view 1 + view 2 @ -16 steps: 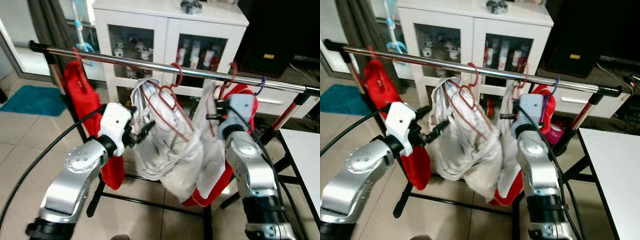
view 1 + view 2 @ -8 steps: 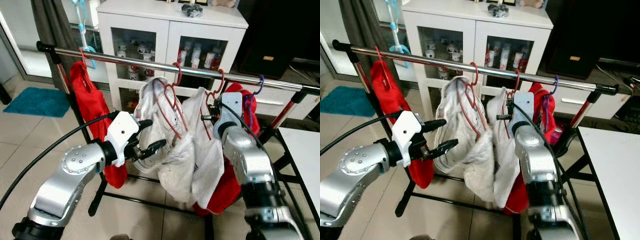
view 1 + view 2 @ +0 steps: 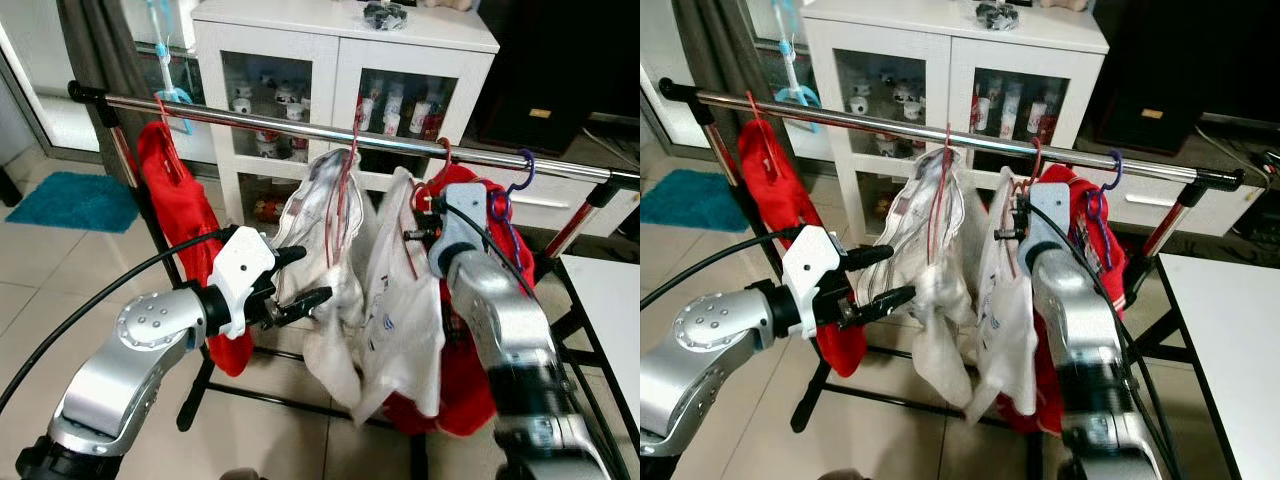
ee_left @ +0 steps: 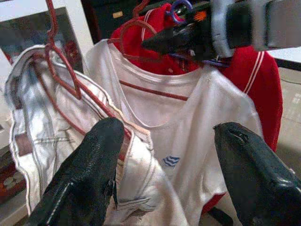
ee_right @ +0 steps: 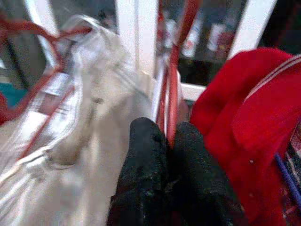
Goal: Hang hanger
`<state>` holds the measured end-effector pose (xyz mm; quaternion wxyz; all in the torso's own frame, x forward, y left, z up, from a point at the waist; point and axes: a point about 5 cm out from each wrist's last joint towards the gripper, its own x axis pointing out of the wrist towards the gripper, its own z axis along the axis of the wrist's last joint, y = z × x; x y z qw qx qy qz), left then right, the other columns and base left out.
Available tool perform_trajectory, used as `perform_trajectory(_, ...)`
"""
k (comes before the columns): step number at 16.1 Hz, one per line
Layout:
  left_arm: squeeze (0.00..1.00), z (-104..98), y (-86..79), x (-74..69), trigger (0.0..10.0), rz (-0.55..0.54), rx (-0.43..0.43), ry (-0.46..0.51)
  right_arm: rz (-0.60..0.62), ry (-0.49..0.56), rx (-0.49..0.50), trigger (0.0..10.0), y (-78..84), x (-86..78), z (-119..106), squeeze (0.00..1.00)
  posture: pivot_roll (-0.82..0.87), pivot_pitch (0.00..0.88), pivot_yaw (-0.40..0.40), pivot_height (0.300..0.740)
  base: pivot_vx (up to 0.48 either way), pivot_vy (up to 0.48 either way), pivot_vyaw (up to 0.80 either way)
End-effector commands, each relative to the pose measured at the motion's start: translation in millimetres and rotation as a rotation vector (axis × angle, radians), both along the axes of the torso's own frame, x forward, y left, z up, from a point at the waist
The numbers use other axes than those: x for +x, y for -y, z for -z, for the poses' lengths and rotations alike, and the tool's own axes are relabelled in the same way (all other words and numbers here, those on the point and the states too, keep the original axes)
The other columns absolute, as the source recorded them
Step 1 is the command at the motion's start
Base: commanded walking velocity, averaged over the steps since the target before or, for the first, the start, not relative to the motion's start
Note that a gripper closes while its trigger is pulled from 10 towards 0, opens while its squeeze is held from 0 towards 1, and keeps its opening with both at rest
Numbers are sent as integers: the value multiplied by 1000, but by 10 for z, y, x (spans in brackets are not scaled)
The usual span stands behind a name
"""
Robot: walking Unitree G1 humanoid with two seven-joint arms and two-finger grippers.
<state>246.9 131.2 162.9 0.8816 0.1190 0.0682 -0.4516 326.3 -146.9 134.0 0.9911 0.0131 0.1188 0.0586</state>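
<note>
As hooked over rail (image 3: pixel 300 130), hanger (image 3: pixel 343 195) edge-on

The room in front of me is evenly bright, soft daylight with no hard shadows. The metal rail (image 3: pixel 330 133) carries a thin white glare line along its length, and the floor tiles (image 3: pixel 60 270) show a pale sheen. The glass cupboard doors (image 3: pixel 270 90) are dim inside. The lower edge of the white clothes (image 3: pixel 340 370) is smeared with motion blur, while the rest of my head views stays fairly sharp. From my left wrist, my left hand (image 4: pixel 169 155) is dark and soft, too close to focus, though the cloth behind is clear. My right wrist view is blurred all over; my right hand (image 5: pixel 169 155) shows black and grainy.
</note>
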Motion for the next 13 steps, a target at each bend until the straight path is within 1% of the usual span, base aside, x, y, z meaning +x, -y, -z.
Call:
perform_trajectory(1, 0, 19, -8, -5, 10000, -12, 7, -8, -47, 33, 10, 10000, -1, -66, -72, 1000, 87, 5, -37, 740, 0, 0, 0)
perform_trajectory(2, 0, 24, -12, -2, 10000, -17, 6, -8, -63, 40, 5, 10000, -9, -95, -84, 1000, 87, 5, -37, 740, 0, 0, 0)
perform_trajectory(3, 0, 29, -18, 5, 10000, -32, -6, -10, -90, 92, 34, 10000, -39, -150, -160, 1000, 76, 7, -26, 740, 0, 0, 0)
perform_trajectory(4, 0, 31, -22, 17, 10000, -52, -16, -6, -100, 143, 17, 10000, -41, -192, -233, 1000, 73, 14, -18, 740, 0, 0, 0)
perform_trajectory(5, 0, 35, -31, 36, 10000, -77, -9, 6, -91, 172, 4, 10000, -27, -211, -278, 1000, 72, 20, -12, 740, 0, 0, 0)
perform_trajectory(6, 0, 36, -51, 67, 10000, -138, -11, 37, -107, 217, -22, 10000, -17, -260, -350, 1000, 61, 23, 1, 740, 0, 0, 0)
perform_trajectory(7, 0, 27, -54, 80, 10000, -199, -36, 59, -121, 271, -79, 10000, 3, -307, -405, 1000, 56, 26, 4, 740, 0, 0, 0)
perform_trajectory(8, 0, 13, -47, 78, 10000, -230, -56, 79, -120, 301, -112, 10000, 31, -349, -425, 1000, 56, 27, 3, 740, 0, 0, 0)
perform_trajectory(9, 0, 14, -63, 71, 10000, -278, -72, 83, -106, 319, -65, 10000, 59, -398, -447, 1000, 56, 27, 3, 740, 0, 0, 0)
perform_trajectory(10, 0, 10, -80, 54, 10000, -303, -82, 96, -145, 330, 7, 10000, 43, -466, -476, 1000, 51, 27, -7, 740, 0, 0, 0)
perform_trajectory(11, 0, 17, -119, 40, 10000, -360, -118, 81, -166, 365, 39, 10000, 4, -554, -527, 1000, 41, 31, -8, 740, 0, 0, 0)
perform_trajectory(13, 0, 27, -151, 34, 10000, -410, -137, 74, -195, 387, 68, 10000, -49, -659, -550, 1000, 45, 36, -13, 740, 0, 0, 0)
